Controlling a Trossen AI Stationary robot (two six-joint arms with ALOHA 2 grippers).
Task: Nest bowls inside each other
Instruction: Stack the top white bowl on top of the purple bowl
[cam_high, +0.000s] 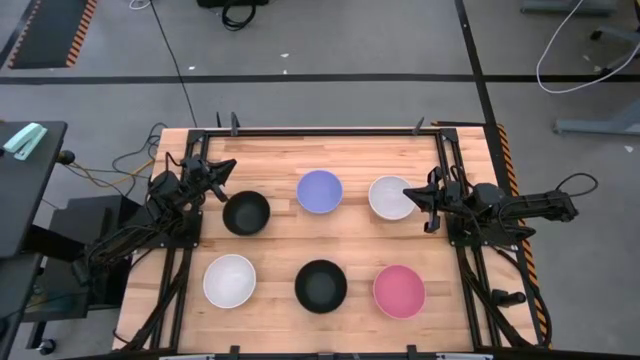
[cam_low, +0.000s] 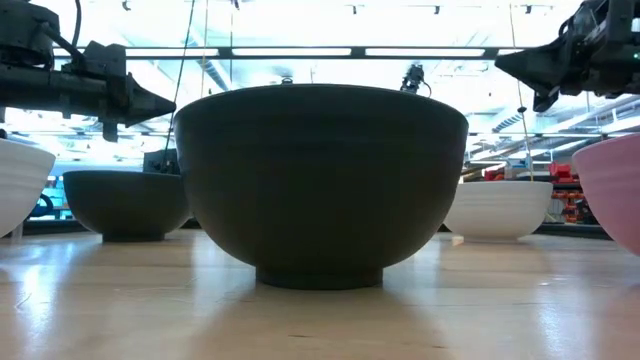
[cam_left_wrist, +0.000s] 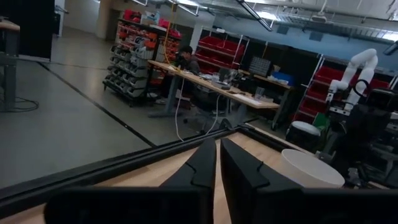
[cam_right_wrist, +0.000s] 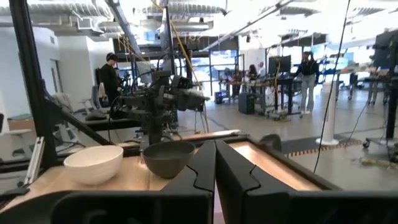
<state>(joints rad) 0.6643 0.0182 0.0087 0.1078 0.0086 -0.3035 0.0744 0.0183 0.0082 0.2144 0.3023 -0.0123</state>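
Observation:
Six bowls rest on their bases on the wooden table (cam_high: 280, 245), in two rows. Far row: a black bowl (cam_high: 246, 212), a lavender-blue bowl (cam_high: 320, 191), a white bowl (cam_high: 391, 197). Near row: a white bowl (cam_high: 229, 280), a black bowl (cam_high: 321, 286) that fills the low view (cam_low: 320, 185), and a pink bowl (cam_high: 399, 291). My left gripper (cam_high: 226, 170) is shut and empty, raised at the table's left, just beyond the far black bowl. My right gripper (cam_high: 409, 192) is shut and empty, raised over the far white bowl's right rim.
A black metal frame (cam_high: 330, 130) runs along the table's edges. The arm bases and cables stand at the left and right edges. People at workbenches show in the room beyond the table (cam_left_wrist: 183, 59).

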